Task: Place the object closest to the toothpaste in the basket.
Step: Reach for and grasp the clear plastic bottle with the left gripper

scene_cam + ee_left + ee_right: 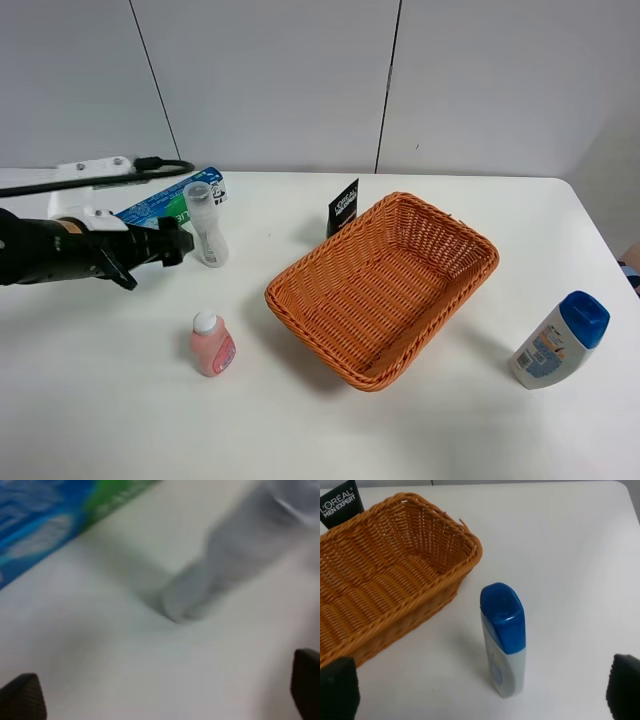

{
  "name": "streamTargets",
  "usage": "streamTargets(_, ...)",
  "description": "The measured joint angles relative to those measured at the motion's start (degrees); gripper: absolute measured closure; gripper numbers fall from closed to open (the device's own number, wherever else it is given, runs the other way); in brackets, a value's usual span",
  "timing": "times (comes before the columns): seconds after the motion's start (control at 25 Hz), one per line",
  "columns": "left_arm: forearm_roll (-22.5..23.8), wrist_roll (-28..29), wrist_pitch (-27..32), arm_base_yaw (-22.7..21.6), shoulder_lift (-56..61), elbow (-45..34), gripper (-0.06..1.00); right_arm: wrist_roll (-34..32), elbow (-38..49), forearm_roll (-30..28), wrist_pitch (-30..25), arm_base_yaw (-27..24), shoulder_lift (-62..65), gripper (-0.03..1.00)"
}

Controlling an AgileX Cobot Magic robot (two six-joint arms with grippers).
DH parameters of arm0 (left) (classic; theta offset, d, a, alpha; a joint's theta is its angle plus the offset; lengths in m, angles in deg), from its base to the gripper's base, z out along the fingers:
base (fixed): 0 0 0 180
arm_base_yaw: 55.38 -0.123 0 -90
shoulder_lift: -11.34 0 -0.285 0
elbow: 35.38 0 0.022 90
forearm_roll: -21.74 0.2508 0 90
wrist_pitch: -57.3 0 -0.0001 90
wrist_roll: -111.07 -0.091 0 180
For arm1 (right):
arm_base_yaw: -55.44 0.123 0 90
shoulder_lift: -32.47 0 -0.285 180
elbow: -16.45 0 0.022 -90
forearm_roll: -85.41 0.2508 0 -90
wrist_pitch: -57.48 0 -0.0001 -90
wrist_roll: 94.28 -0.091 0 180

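Clear bottle (205,225) stands upright on the tabletop (120,420) just beside the toothpaste box (160,205), well apart from the basket (310,345). Left gripper (183,243) hovers tilted near it, jaws spread, evidently lining up a grasp. Right gripper (480,695) idle, jaws spread, empty.

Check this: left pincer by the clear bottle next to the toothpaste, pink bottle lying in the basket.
One error: the pink bottle stands on the table outside the basket, as the exterior high view shows. The left pincer is by the clear bottle next to the toothpaste.
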State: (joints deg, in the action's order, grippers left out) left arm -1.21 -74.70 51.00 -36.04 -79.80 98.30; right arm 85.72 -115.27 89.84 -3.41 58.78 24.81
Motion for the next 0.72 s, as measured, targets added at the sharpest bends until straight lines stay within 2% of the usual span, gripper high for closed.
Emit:
streamTargets(0.16, 6.74, -1.84, -0.34, 4.89, -0.98, 0.0, -0.05, 0.0, 0.0, 0.0, 0.0, 0.0, 0.0, -0.03)
streamTargets(0.28, 9.25, -1.9, -4.06, 5.75, -1.27, -1.3, -0.05, 0.0, 0.0, 0.0, 0.0, 0.0, 0.0, -0.03)
streamTargets(0.44, 10.43, -1.27, -21.07, 5.81, -1.22, -7.15, -0.05, 0.0, 0.0, 0.0, 0.0, 0.0, 0.0, -0.03)
streamTargets(0.52, 9.72, 1.43, -29.58, 5.81, -1.17, -10.27, -0.05, 0.0, 0.0, 0.0, 0.0, 0.0, 0.0, -0.03)
streamTargets(0.6, 8.78, 5.32, -34.66, 5.81, -1.11, -12.64, -0.05, 0.0, 0.0, 0.0, 0.0, 0.0, 0.0, -0.03)
streamTargets(0.72, 8.64, 10.46, -39.03, 5.81, -1.28, -14.01, -0.05, 0.0, 0.0, 0.0, 0.0, 0.0, 0.0, -0.03)
